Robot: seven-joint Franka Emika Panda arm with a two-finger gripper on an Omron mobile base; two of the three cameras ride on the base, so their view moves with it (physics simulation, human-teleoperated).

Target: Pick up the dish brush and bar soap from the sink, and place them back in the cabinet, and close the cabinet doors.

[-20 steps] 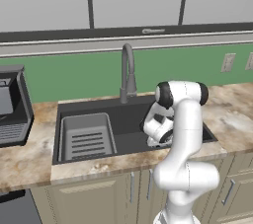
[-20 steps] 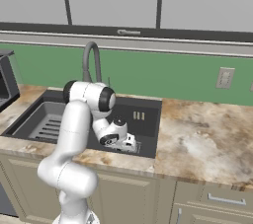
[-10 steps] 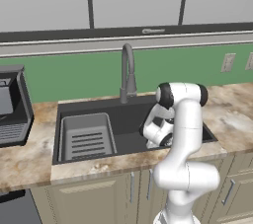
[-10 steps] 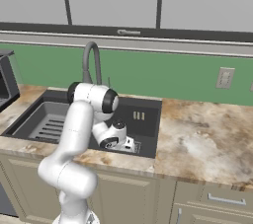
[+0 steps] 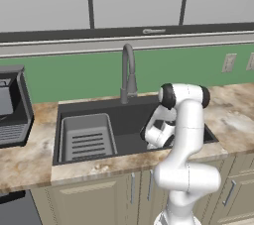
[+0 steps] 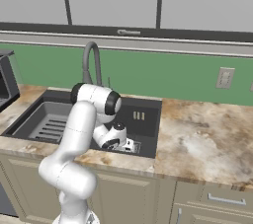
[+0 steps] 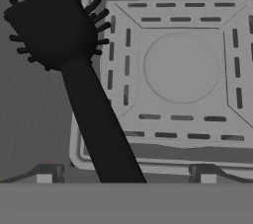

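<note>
The claw (image 7: 126,176) hangs low in the sink (image 5: 129,115), jaws wide apart and empty, tips at the bottom of the hand view. The brush (image 7: 74,70) lies between them: handle running from bottom centre up-left, bristly head in the upper left, beside the square drain grate (image 7: 180,67).

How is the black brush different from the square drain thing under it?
The dish brush is all black; the drain grate is pale grey. The brush is long and thin with a bristly head; the grate is flat and square with slots around a round middle. The brush's handle lies across the grate's corner. Both sit low in the sink.
</note>
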